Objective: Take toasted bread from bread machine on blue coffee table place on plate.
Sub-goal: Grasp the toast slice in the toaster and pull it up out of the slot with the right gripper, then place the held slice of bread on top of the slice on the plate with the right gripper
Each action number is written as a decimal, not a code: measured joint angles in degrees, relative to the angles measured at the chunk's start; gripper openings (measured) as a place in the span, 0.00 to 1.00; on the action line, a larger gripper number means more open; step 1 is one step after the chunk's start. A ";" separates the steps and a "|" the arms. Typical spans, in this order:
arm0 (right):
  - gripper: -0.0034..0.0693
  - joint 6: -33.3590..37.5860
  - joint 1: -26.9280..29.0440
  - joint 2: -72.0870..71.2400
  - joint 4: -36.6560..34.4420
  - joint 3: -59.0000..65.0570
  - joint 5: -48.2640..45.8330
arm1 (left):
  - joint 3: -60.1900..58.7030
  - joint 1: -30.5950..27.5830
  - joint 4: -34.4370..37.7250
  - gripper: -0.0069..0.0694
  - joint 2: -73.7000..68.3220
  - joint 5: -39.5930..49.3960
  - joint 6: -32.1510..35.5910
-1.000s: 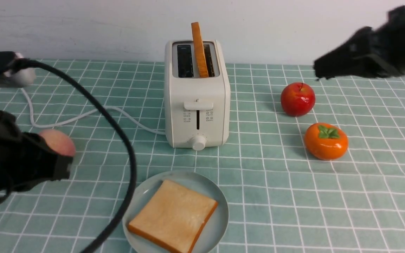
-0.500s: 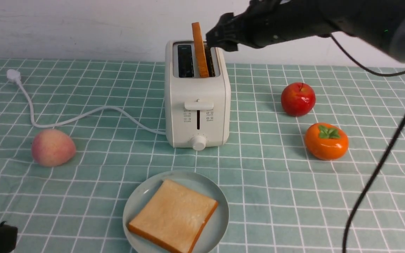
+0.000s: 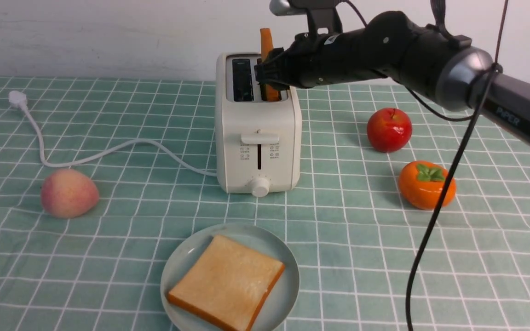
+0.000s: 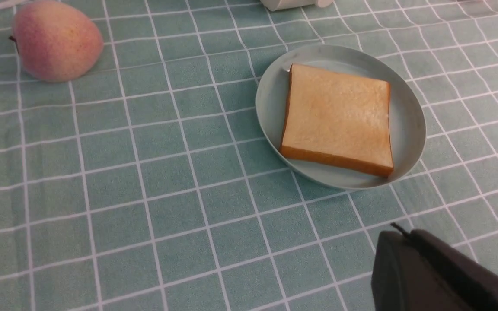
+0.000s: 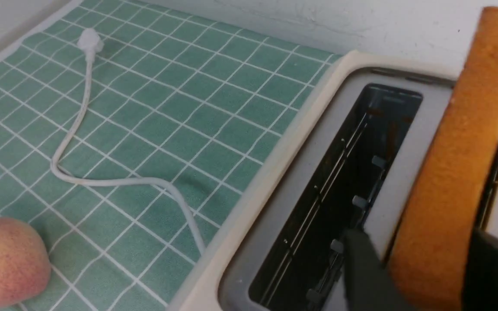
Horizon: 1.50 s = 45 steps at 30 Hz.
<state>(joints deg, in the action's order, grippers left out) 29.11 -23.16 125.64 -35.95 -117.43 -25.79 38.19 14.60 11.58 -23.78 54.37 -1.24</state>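
One toast slice (image 3: 266, 41), midsection hidden, clamped by right pincer (image 5: 428, 272); left pincer (image 4: 404, 259) closed, cropped.

A: How's the light?
B: Bright and even, from above and toward 3 o'clock. The apple (image 3: 389, 129) and persimmon (image 3: 427, 185) throw soft shadows toward 9 o'clock on the bench (image 3: 108, 257). A faint gleam sits on the apple.
A: Focus?
B: Front view is crisp. In the right wrist view the right gripper (image 5: 417, 242) sits close to the lens, its fingers (image 5: 363, 276) dark and soft-edged, while the toasted bread (image 5: 456, 151) crust stays sharp.
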 joint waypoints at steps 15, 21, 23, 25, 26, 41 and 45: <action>0.18 -3.49 5.18 -23.26 0.41 -0.75 -27.30 | -0.61 0.00 -0.06 0.07 0.00 -1.22 -0.65; 0.18 -4.57 8.25 -27.94 -5.77 0.03 -45.03 | -0.63 0.00 -0.22 0.07 0.00 -5.22 -0.65; 0.18 -4.57 8.30 -28.39 -8.05 2.40 -45.70 | -0.63 0.00 -0.22 0.07 0.00 -6.64 -0.65; 0.18 -4.57 8.23 -28.50 -10.11 5.12 -45.84 | -0.63 0.00 -0.25 0.07 0.00 -7.06 -0.65; 0.18 -4.57 7.92 -28.50 -12.23 8.47 -45.84 | -0.63 0.00 -0.25 0.07 0.00 -7.43 -0.65; 0.18 7.70 3.58 -16.82 -31.59 29.04 -43.71 | -7.99 0.00 1.85 0.07 -0.11 -7.77 -0.65; 0.18 7.99 3.47 -13.42 -33.46 29.04 -43.16 | -7.99 0.00 2.38 0.07 -0.11 -7.84 -0.65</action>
<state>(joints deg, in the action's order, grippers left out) 37.10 -19.70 112.22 -69.41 -88.38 -68.95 30.20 14.60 13.96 -23.89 46.54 -1.89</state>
